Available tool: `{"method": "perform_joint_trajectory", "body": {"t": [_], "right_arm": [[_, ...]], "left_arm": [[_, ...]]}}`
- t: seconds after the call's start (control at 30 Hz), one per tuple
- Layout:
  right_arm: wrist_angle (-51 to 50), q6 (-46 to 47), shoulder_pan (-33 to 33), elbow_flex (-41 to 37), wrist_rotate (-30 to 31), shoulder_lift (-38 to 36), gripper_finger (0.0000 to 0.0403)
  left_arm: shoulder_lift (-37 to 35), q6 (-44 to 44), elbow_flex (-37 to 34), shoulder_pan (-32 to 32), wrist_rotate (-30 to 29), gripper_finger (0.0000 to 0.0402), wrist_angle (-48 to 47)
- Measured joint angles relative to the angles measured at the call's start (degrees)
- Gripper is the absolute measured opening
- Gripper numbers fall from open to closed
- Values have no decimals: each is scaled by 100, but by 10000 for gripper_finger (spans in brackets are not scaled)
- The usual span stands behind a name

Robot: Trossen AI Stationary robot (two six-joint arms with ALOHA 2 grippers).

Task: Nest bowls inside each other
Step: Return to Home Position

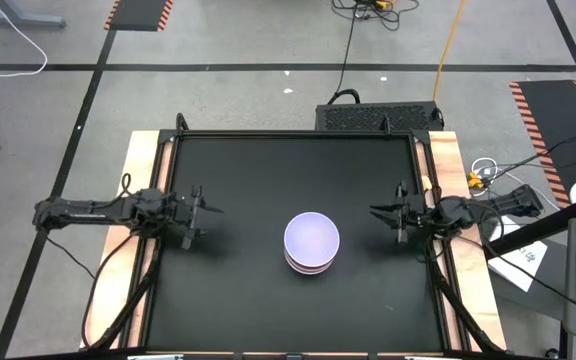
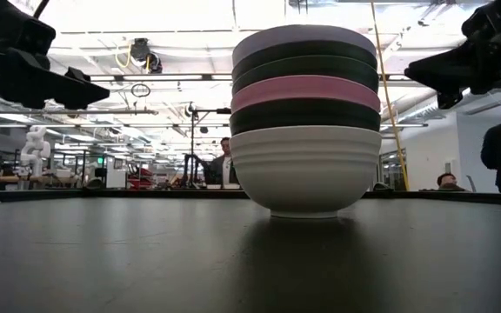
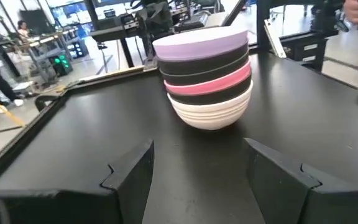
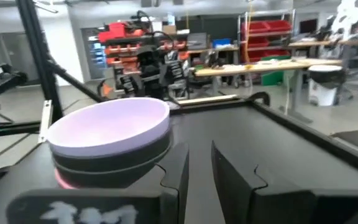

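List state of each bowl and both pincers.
white bowl: upright on the table, bottom of the stack
lower black bowl: nested in white
pink bowl: nested in lower black
middle black bowl: nested in pink
upper black bowl: nested in middle black
lavender bowl: nested on top, empty
left pincer: wide open, empty, clear of the stack
right pincer: narrowly open, empty, clear of the stack

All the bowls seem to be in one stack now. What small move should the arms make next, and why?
Probably only pull both arms back to rest. The six bowls sit nested in one stack, lavender on top, white at the bottom. The left gripper and right gripper hang clear of it on either side, holding nothing.
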Motion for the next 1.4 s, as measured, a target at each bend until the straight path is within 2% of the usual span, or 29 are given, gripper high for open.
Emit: {"method": "perform_joint_trajectory", "body": {"t": [0.27, 0.47, 0.6, 0.77, 1.0, 1.07, 1.2, 1.4], "right_arm": [[-60, 182, -778, -4, -803, 150, 59], [-205, 170, -1330, -7, -1775, 268, 59], [-209, 130, -1619, -11, -1872, 292, 59], [-233, 23, -1913, -20, -2278, 294, 59], [-227, 220, -2282, -22, -2678, 291, 59], [-225, 293, -2315, -22, -2683, 292, 59], [-224, 262, -2316, -22, -2691, 291, 59], [-224, 219, -2314, -22, -2685, 291, 59]], "left_arm": [[100, -28, -157, 472, 380, 246, 336], [454, -69, -157, 815, 684, 246, 380], [751, -51, -159, 1048, 804, 246, 471], [1109, -7, -159, 1363, 940, 246, 612], [1630, 233, -159, 1800, 1789, 246, 1037], [1735, 223, -159, 1915, 1777, 246, 1256], [1774, 115, -159, 2206, 1379, 246, 1422], [1582, -32, -159, 2404, 1791, 246, 1359]]}}
